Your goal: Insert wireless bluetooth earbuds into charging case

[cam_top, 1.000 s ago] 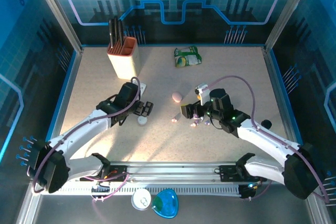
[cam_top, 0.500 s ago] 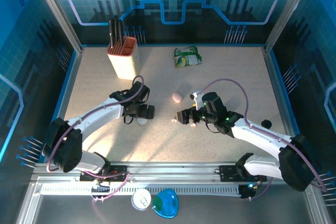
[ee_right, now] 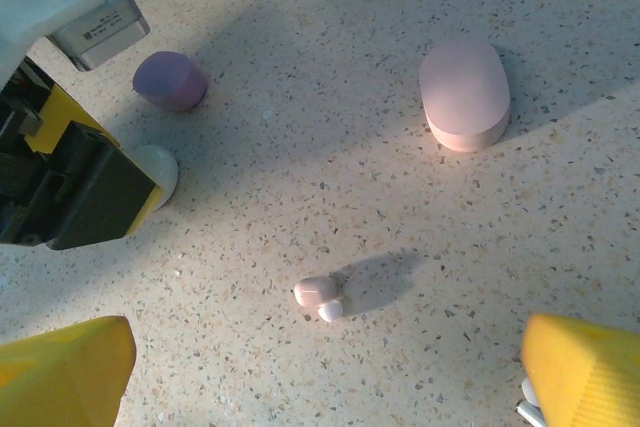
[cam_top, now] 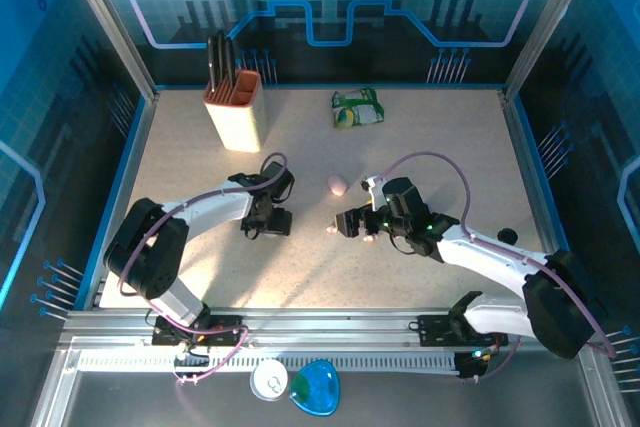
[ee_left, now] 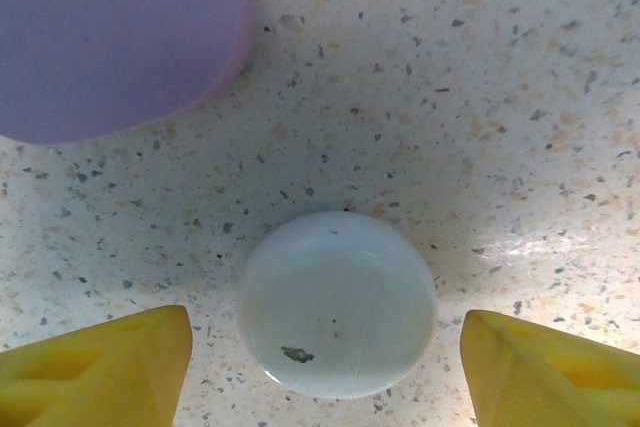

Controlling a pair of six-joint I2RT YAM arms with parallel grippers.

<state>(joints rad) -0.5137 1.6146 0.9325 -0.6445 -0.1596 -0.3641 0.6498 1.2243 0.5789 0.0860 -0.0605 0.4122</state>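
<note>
In the left wrist view a round white charging case point(ee_left: 337, 303) lies on the table between my left gripper's point(ee_left: 325, 367) yellow fingertips point(ee_left: 100, 367). The jaws stand open, a gap on each side. A lilac case point(ee_left: 110, 37) lies just beyond it. From above, the left gripper point(cam_top: 268, 222) sits low over that spot. My right gripper point(ee_right: 325, 377) is open and hovers just short of a pale pink earbud point(ee_right: 318, 294) lying on the table. A shut pink case point(ee_right: 464, 95) rests farther off. The earbud point(cam_top: 330, 228) lies just left of the right gripper point(cam_top: 350, 225).
A knife block point(cam_top: 235, 107) stands at the back left and a green packet point(cam_top: 357, 107) lies at the back centre. A small white earbud point(ee_right: 528, 402) lies by my right finger. A white disc point(cam_top: 269, 379) and a blue piece point(cam_top: 316, 387) lie off the table's front edge.
My left gripper has come down over the white case and its jaws have narrowed. The right gripper moved left towards the pink earbud, then held still.
</note>
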